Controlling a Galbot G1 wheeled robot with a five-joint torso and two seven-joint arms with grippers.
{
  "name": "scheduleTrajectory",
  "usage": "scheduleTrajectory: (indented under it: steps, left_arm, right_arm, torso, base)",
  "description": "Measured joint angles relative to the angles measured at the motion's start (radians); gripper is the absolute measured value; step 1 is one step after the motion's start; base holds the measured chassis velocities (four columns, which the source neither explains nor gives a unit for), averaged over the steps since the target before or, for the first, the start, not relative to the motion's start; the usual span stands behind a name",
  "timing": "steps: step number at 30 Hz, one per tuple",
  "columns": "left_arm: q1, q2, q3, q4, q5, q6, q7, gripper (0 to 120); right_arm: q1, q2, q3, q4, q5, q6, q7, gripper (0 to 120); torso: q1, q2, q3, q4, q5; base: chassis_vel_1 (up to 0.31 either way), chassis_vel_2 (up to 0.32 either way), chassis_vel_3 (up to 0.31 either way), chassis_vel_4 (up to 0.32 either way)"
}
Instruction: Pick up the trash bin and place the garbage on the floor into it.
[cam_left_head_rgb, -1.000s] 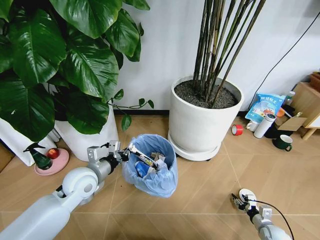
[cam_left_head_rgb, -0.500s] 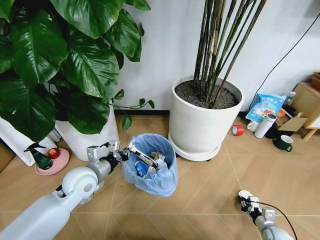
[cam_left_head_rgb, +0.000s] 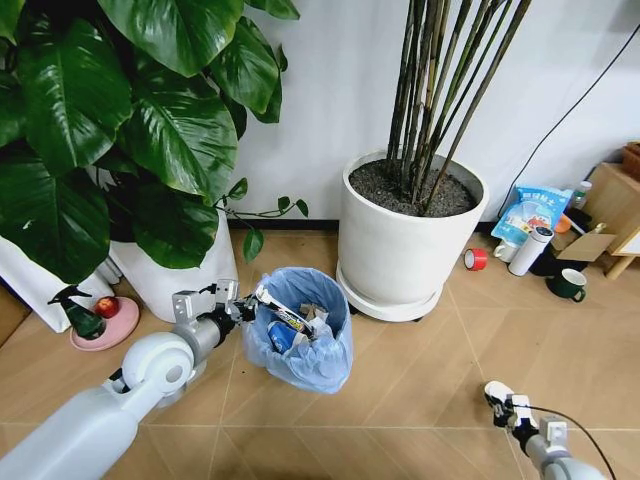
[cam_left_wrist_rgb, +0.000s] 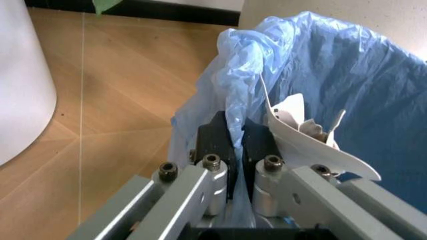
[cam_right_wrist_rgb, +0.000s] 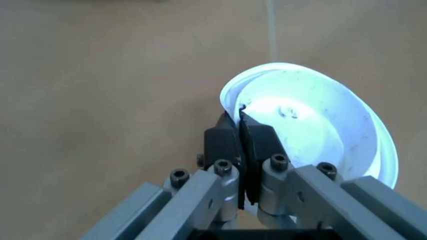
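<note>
From the head camera, one trash bin (cam_left_head_rgb: 298, 340) stands on the floor (cam_left_head_rgb: 400, 380) between two white plant pots (cam_left_head_rgb: 408, 240), with the left tool (cam_left_head_rgb: 247, 305) at its rim; the right tool (cam_left_head_rgb: 503, 403) is low at the right.

In the left wrist camera, the left tool (cam_left_wrist_rgb: 237, 142) is pinched on the bin's blue bag (cam_left_wrist_rgb: 320, 80).

In the right wrist camera, the right tool (cam_right_wrist_rgb: 239, 132) is clamped on one white round lid (cam_right_wrist_rgb: 313, 125).

Quick count: two white pots (cam_left_head_rgb: 408, 255) (cam_left_head_rgb: 175, 275), one bin (cam_left_head_rgb: 300, 335) with blue liner, one spray bottle (cam_left_head_rgb: 78, 312), one pink dish (cam_left_head_rgb: 105, 325), one red tape roll (cam_left_head_rgb: 474, 259), one green mug (cam_left_head_rgb: 567, 285), one blue packet (cam_left_head_rgb: 532, 212), one white lid (cam_right_wrist_rgb: 313, 127). Two grippers (cam_left_head_rgb: 243, 305) (cam_left_head_rgb: 500, 400), each clamped on something.
</note>
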Motion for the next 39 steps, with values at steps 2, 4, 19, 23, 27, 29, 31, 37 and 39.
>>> scheduleTrajectory:
  steps: [2, 4, 19, 23, 27, 29, 31, 37, 39]
  left_arm:
    - [-0.005, 0.003, 0.008, 0.003, 0.000, 0.000, 0.001, 0]
    - [-0.020, 0.010, 0.032, 0.010, -0.003, -0.002, 0.003, 0]
    - [-0.075, 0.015, 0.133, 0.038, -0.009, -0.021, 0.024, 0]
    - [-0.078, 0.014, 0.143, 0.038, -0.009, -0.023, 0.026, 0]
    - [-0.085, 0.009, 0.173, 0.040, -0.005, -0.029, 0.034, 0]
    - [-0.092, -0.004, 0.190, 0.046, 0.000, -0.033, 0.044, 0]
    - [-0.102, -0.020, 0.204, 0.055, 0.003, -0.035, 0.048, 0]
    - [-0.129, -0.050, 0.236, 0.074, 0.004, -0.037, 0.052, 0]
    - [-0.143, -0.061, 0.249, 0.082, 0.004, -0.038, 0.052, 0]
  right_arm:
    - [-0.023, -0.014, 0.001, 0.055, 0.016, 0.011, -0.017, 0]
    - [-0.060, -0.038, 0.003, 0.141, 0.044, 0.042, -0.063, 0]
    - [-0.011, -0.169, -0.139, 0.520, 0.400, 0.165, -0.447, 0]
    - [0.020, -0.173, -0.167, 0.526, 0.427, 0.167, -0.477, 0]
    - [0.086, -0.186, -0.213, 0.540, 0.475, 0.161, -0.532, 0]
    - [0.127, -0.198, -0.250, 0.552, 0.504, 0.144, -0.560, 0]
    - [0.154, -0.203, -0.283, 0.556, 0.521, 0.133, -0.575, 0]
    - [0.217, -0.202, -0.358, 0.552, 0.549, 0.118, -0.590, 0]
    - [0.238, -0.197, -0.380, 0.541, 0.552, 0.114, -0.592, 0]
  torso:
    - [0.000, 0.000, 0.000, 0.0003, -0.0006]
    - [0.000, 0.000, 0.000, 0.0002, -0.0014]
    - [0.000, 0.000, 0.000, 0.0004, -0.0011]
    - [0.000, 0.000, 0.000, 0.0003, -0.0014]
    - [0.000, 0.000, 0.000, 0.0004, -0.0008]
    - [0.000, 0.000, 0.000, 0.0003, -0.0012]
    - [0.000, 0.000, 0.000, 0.0004, -0.0009]
    - [0.000, 0.000, 0.000, 0.0002, -0.0009]
    - [0.000, 0.000, 0.000, 0.0002, -0.0011]
  base:
    - [0.000, 0.000, 0.000, 0.000]
    - [0.000, 0.000, 0.000, 0.000]
    - [0.000, 0.000, 0.000, 0.000]
    - [0.000, 0.000, 0.000, 0.000]
    - [0.000, 0.000, 0.000, 0.000]
    - [0.000, 0.000, 0.000, 0.000]
    - [0.000, 0.000, 0.000, 0.000]
    - [0.000, 0.000, 0.000, 0.000]
    - [0.000, 0.000, 0.000, 0.000]
